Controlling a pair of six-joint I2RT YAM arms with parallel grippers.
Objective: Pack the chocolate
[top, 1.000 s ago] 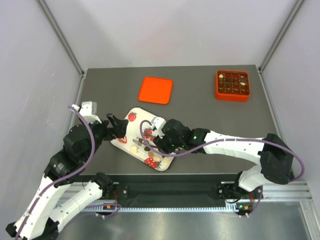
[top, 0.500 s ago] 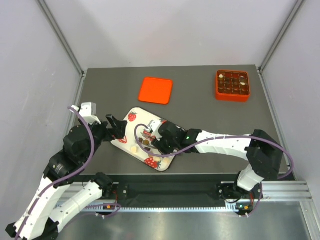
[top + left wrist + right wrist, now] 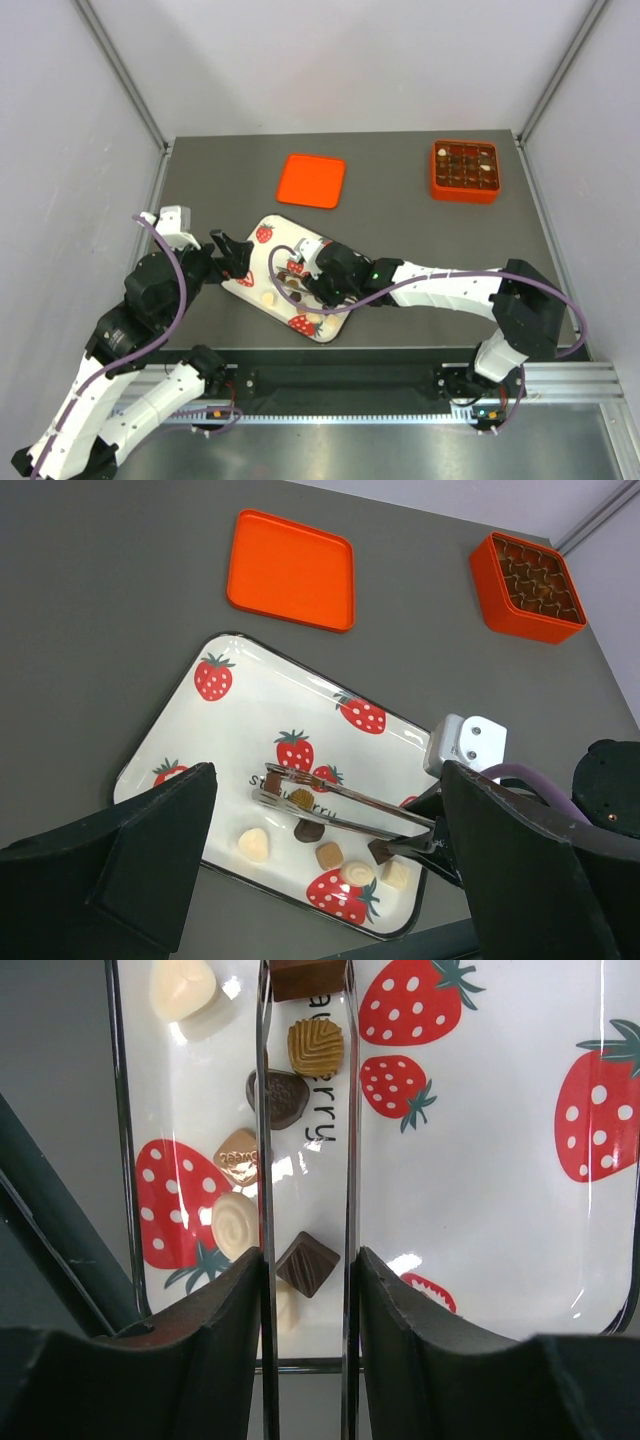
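Several small chocolate pieces lie on the white strawberry tray [image 3: 260, 710], among them a cream heart [image 3: 253, 844], a dark piece [image 3: 308, 831] and a light brown square [image 3: 329, 855]. My right gripper [image 3: 310, 1290] is shut on metal tongs [image 3: 350, 1160]. A brown square piece [image 3: 308, 977] sits between the tong tips, beside a ridged light brown piece [image 3: 315, 1046]. A dark square [image 3: 307, 1263] lies under the tongs. My left gripper [image 3: 328, 775] is open and empty above the tray's near left edge. An orange box [image 3: 466, 170] at the far right holds several chocolates.
An orange lid [image 3: 312, 180] lies flat behind the tray. The tray [image 3: 280, 240] sits near the table's front edge, between both arms. My left gripper [image 3: 232, 255] is high above its left edge and my right gripper [image 3: 318, 280] is low over its middle. Grey walls enclose the table.
My right gripper moved a little down toward the tray with the tongs, then held still. The left arm barely shifted.
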